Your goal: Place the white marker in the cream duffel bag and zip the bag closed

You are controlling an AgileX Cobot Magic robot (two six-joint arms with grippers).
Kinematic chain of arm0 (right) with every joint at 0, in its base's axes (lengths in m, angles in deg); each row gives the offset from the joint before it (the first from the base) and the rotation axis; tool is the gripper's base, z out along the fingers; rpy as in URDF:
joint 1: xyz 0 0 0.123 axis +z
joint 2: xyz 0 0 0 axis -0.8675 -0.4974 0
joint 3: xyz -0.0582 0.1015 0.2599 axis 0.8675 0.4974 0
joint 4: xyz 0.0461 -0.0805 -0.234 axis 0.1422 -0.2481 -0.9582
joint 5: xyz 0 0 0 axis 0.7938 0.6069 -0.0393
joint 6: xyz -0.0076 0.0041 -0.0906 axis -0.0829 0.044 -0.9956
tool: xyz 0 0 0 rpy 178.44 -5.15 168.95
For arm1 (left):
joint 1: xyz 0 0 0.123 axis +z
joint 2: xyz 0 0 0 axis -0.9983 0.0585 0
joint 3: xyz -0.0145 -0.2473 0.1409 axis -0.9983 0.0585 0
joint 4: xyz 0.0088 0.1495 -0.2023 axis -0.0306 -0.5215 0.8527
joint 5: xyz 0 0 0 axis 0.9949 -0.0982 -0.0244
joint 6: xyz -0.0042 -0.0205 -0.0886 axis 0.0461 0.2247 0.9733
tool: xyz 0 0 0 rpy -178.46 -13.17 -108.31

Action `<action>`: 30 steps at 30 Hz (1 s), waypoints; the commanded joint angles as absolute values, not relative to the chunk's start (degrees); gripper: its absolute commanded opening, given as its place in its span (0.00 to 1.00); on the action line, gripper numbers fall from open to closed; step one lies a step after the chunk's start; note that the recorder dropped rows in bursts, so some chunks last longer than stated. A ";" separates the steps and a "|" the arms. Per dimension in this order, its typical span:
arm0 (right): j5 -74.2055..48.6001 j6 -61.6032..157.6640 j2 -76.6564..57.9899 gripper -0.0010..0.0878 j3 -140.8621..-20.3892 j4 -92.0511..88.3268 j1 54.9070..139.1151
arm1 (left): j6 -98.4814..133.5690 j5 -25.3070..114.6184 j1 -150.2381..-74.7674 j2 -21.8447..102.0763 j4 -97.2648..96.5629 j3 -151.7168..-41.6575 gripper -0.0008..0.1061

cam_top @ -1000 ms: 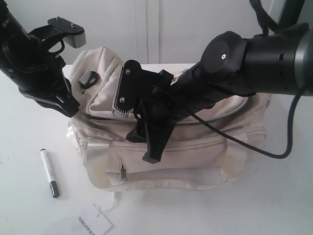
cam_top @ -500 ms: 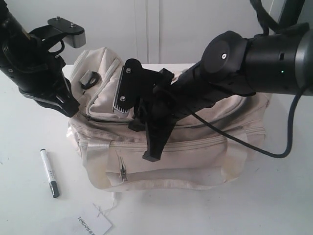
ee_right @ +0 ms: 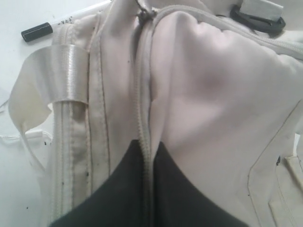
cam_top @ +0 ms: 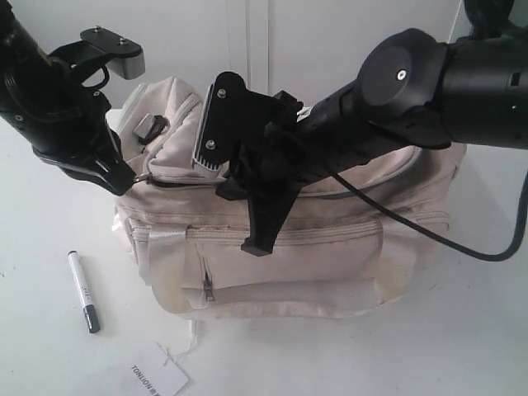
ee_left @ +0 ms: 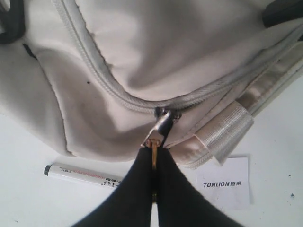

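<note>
Your exterior view loses the middle of the top of the cream duffel bag (cam_top: 330, 264) behind the right arm. That arm reaches in from the right and angles steeply down across the bag, so the main zipper line there is mostly covered. The right gripper (cam_top: 257, 241) shows only as one dark wedge pointing down at the front panel, and from that angle you cannot separate its fingers. The right wrist view tells you more: the two black fingers (ee_right: 120, 189) sit pressed together on a raised ridge along the bag's top zipper. They seem to pinch the fabric fold beside the teeth, though the contact itself lies in shadow. The left arm comes in from the upper left with its wrist high, and the left gripper (cam_top: 124, 177) is tipped down at the bag's left end. In the left wrist view that gripper is closed on the metal zipper pull (ee_left: 161, 127), the tab caught between the fingertips. The white marker (cam_top: 83, 291) lies on the white table (cam_top: 462, 330) beside the bag's left end, outside the bag and apart from both grippers. Its black cap is hidden behind a finger in the left wrist view, and the right wrist view shows little beyond its black cap. A paper tag (cam_top: 157, 378) is cut off by the lower edge.
</note>
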State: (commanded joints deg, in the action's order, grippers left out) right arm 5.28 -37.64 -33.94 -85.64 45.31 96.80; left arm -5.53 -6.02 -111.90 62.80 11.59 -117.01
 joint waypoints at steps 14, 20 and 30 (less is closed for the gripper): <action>5.42 -37.64 -33.95 0.01 -85.64 45.31 96.80 | -5.53 -3.04 -111.90 62.80 3.43 -117.01 0.01; 5.42 -37.64 -33.95 0.01 -85.64 45.31 96.80 | -5.53 -2.92 -111.90 62.80 0.79 -117.01 0.01; 5.54 -37.64 -33.95 0.01 -85.64 45.31 96.80 | -5.42 1.90 -111.90 62.80 -2.90 -117.01 0.01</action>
